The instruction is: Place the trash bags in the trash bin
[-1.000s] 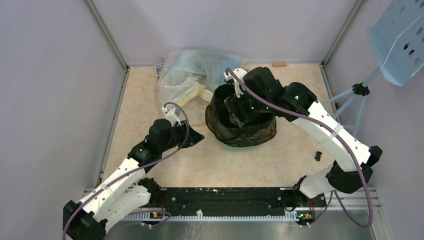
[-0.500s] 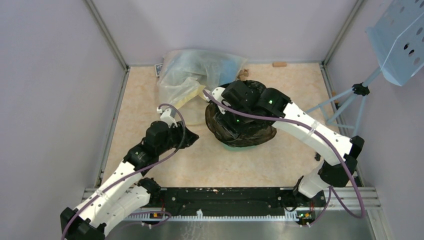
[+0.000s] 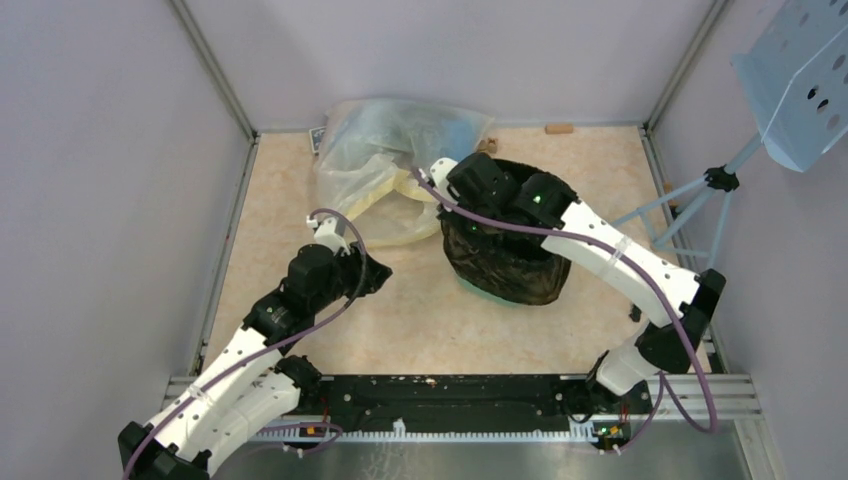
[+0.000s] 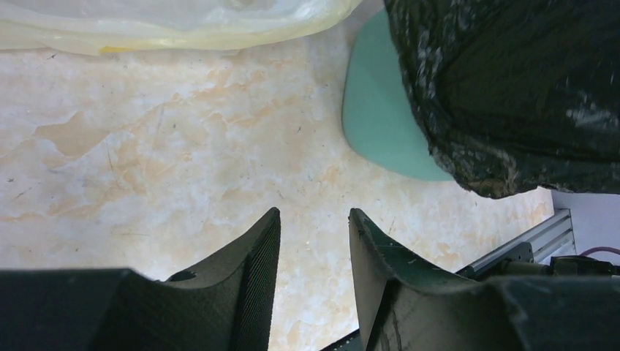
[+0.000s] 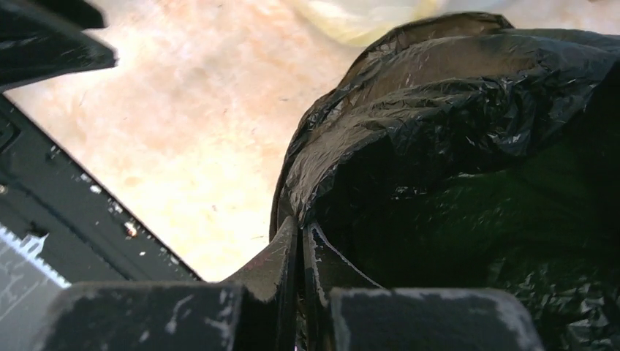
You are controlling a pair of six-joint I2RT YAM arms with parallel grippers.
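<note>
- The black trash bag [image 3: 510, 265] is draped over the trash bin [image 4: 376, 124]. Its crinkled skirt hangs down the outside, so only a sliver of green shows low on the bin's left side.
- The right gripper [image 5: 301, 230], at the bin's far-left rim, is clenched on a fold of the bag's edge.
- The left gripper [image 4: 314, 241] hovers left of the bin, jaws parted, grasping nothing.
- A clear bag [image 3: 385, 150] lies behind the bin, to its left.
- The step in hand is probably seating the bag. Next, the pinched fold needs pushing down into the bin's mouth, perhaps with the left gripper steadying the bin.
</note>
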